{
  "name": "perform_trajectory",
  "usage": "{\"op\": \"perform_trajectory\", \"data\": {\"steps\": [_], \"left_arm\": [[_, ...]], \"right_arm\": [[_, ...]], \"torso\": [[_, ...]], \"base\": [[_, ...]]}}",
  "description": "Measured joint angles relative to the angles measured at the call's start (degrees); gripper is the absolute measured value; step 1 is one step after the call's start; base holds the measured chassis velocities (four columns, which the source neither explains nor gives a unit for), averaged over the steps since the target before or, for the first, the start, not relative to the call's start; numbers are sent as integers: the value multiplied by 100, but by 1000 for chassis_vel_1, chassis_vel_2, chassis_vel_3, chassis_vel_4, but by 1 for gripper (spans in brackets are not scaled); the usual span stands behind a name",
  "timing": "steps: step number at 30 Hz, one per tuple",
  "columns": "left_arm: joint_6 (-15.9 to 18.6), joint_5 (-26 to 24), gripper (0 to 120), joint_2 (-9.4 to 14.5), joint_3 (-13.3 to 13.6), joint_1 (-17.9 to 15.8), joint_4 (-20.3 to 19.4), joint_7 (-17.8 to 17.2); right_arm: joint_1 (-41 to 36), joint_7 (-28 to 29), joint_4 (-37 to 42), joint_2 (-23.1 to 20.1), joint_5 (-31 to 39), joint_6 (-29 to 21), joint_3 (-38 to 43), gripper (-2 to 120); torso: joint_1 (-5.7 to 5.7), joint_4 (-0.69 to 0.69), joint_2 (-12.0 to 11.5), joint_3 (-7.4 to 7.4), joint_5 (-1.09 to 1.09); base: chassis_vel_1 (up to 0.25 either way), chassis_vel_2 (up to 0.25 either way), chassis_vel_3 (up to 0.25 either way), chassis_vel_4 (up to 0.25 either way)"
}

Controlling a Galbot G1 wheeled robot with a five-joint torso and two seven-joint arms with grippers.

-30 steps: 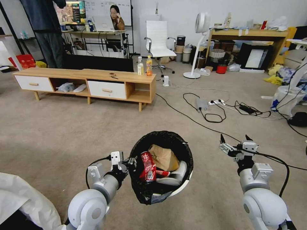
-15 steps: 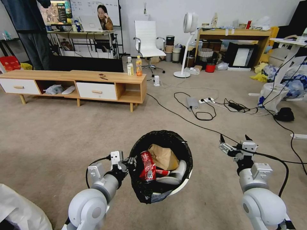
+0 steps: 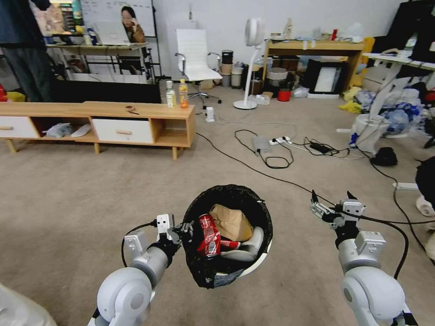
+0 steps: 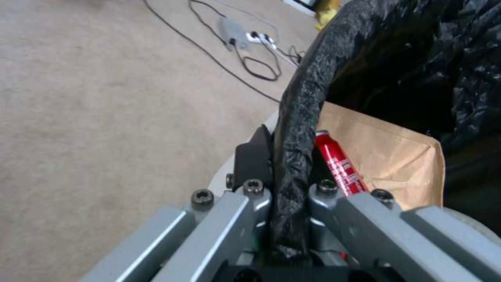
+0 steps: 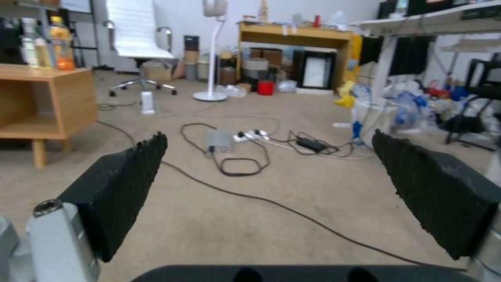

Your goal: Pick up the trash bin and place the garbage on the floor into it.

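The trash bin (image 3: 268, 216), white with a crinkled black bag over its rim, hangs above the carpet floor (image 3: 81, 194) in front of me. My left gripper (image 3: 185, 228) is shut on its near-left rim; the left wrist view shows the fingers (image 4: 256, 156) pinching the bag-covered rim (image 4: 297, 117). Inside lie garbage pieces: a crushed red can (image 3: 209, 235) (image 4: 339, 164), a brown paper piece (image 3: 232, 222) (image 4: 386, 152) and white material (image 3: 248, 251). My right gripper (image 3: 331, 198) (image 5: 276, 188) is held open and empty to the right of the bin.
A low wooden bench (image 3: 136, 111) with two drink bottles (image 3: 183, 93) stands at the left rear. Black cables and a power strip (image 3: 272, 149) cross the carpet ahead. A standing fan (image 3: 247, 63), a white bag (image 3: 367, 131) and clutter line the back and right.
The whole picture has slid to the left, so the camera has swung right. Both arms and the held bin keep their places in the view.
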Motion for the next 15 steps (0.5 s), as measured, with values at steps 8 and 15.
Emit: {"op": "perform_trajectory", "data": {"steps": [8, 15], "left_arm": [[-18, -44, 2, -2, 0, -3, -5, -51], [-21, -46, 2, -8, 1, 17, -9, -63]], "right_arm": [[-13, 0, 2, 23, -24, 4, -3, 100], [-29, -11, 3, 47, 10, 49, -27, 100]], "torso": [[0, -3, 0, 0, 0], [0, 1, 0, 0, 0]], "base": [[-45, -57, -52, -51], [0, 0, 0, 0]]}}
